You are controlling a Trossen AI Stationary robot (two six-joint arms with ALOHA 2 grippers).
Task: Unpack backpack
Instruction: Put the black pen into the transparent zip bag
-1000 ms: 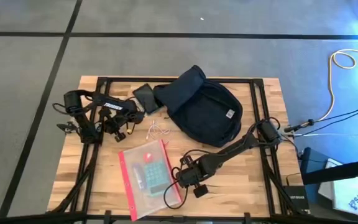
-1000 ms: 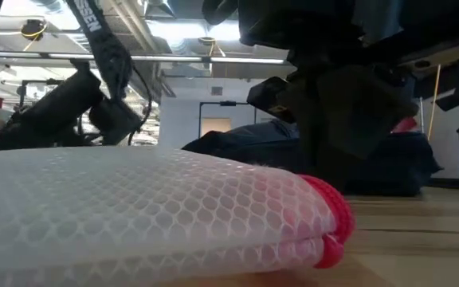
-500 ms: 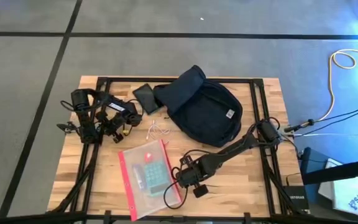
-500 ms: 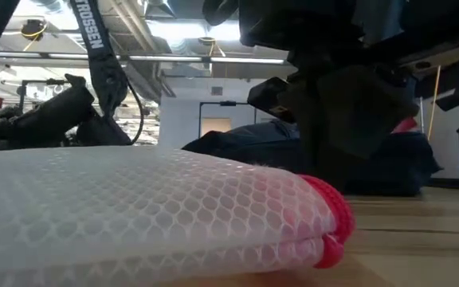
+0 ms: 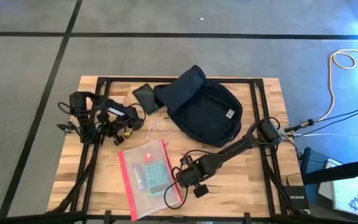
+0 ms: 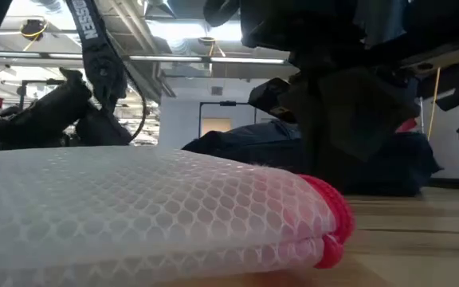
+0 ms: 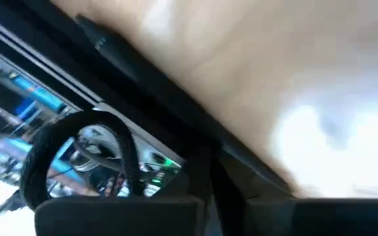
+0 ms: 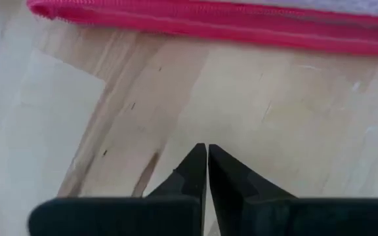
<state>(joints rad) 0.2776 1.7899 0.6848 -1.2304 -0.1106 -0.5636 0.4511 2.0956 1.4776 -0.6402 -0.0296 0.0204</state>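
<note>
1. The right gripper (image 8: 207, 157) has its jaws clenched: in the right wrist view the two dark fingertips (image 8: 192, 172) meet in a point with nothing between them, hovering low over bare wood.
2. In the high view this right gripper (image 5: 178, 177) sits near the table's centre-front, just beside the right edge of the clear pouch (image 5: 149, 177); the pouch's pink zip edge (image 8: 241, 29) runs across the wood just ahead of the fingertips.
3. The left gripper (image 5: 131, 123) lies toward 9 o'clock of the table (image 5: 241, 186), its arm folded low over the left frame rail. Whether its jaws are released or clenched I cannot tell; the left wrist view is a blur of wood and dark bars.
4. A small white cord (image 5: 158, 130) lies on the wood just to the 3 o'clock side of the left gripper, between it and the backpack.
5. The backpack (image 5: 202, 109) rests flat toward 12 o'clock of the table, apart from both grippers, its small white logo (image 5: 230, 114) facing up.
6. A dark flat case (image 5: 146, 98) lies touching the backpack's 9 o'clock side.
7. The pouch lies toward 6 o'clock, holding a teal item and a pale item; in the low view its honeycomb mesh (image 6: 134, 207) fills the foreground, with the backpack (image 6: 245, 143) behind.
</note>
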